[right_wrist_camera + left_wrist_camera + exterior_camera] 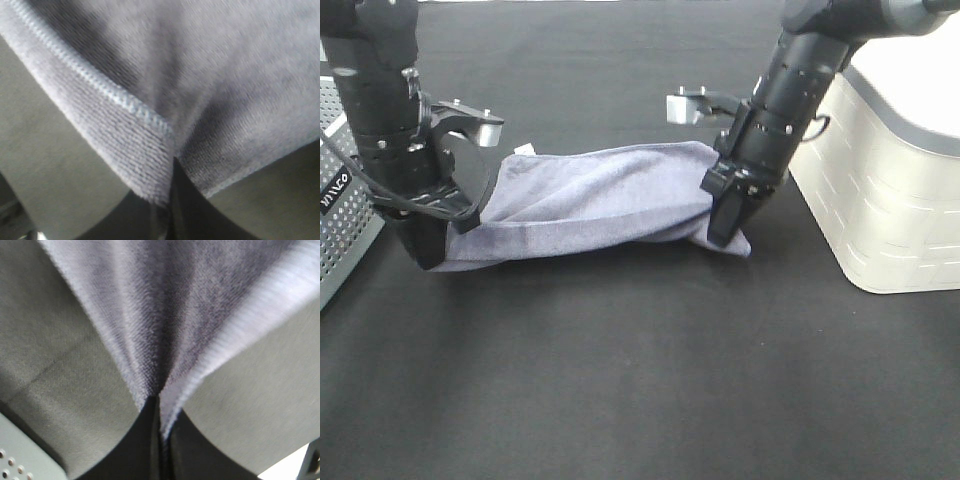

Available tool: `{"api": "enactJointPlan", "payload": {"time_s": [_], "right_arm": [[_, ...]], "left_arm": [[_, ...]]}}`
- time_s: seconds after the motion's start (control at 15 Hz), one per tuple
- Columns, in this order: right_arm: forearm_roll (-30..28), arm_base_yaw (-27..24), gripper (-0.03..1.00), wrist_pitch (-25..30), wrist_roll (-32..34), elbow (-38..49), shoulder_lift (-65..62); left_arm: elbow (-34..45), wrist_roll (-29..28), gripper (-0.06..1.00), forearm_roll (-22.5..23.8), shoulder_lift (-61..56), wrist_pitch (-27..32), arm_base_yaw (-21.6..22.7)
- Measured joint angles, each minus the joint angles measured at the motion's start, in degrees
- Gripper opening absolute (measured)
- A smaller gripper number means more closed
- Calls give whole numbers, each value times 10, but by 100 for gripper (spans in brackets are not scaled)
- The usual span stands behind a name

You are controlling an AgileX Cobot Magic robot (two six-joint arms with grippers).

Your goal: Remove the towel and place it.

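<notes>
Between the two arms, low over the black table [620, 380], the towel [600, 205] is strung out as a long, slack band. Its long axis runs side to side across the high view, from the left arm [390, 130] to the right arm [790, 90], nearly level. One end points at the perforated metal box [340, 210] at the left edge. The other points at the white basket [890, 190] on the right.

Each arm has one end, so neither is nearer than the other. The left jaws are pressed fully together on the towel's left end. In the left wrist view the cloth [165, 315] fans out from the pinch line in a V. The right jaws are likewise clamped tight on the right end. In the right wrist view the stitched hem [120, 102] runs down into the pinch, and the cloth is doubled over there.

The towel therefore lies straight ahead of both pairs of jaws, spreading away from them into the gap between the arms. Its far edge, with a small white tag [525, 150] near the left arm, seems to trail toward the back of the table. Whether the lower fold rests on the table or hangs just clear of it cannot be told.

The placing most likely turns on that side-to-side axis. Both ends probably need to travel together so the span stays taut, and the right end already sits just beside the basket wall.
</notes>
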Motion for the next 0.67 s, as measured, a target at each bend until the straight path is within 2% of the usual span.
{"api": "enactJointPlan", "payload": {"time_s": [0.2,0.67], "right_arm": [[15,0,0,0,10,58,-33],[44,2,0,-2,14,162,-46]], "left_arm": [[2,30,0,2,0,0,0],[46,51,0,1,0,0,0]]}}
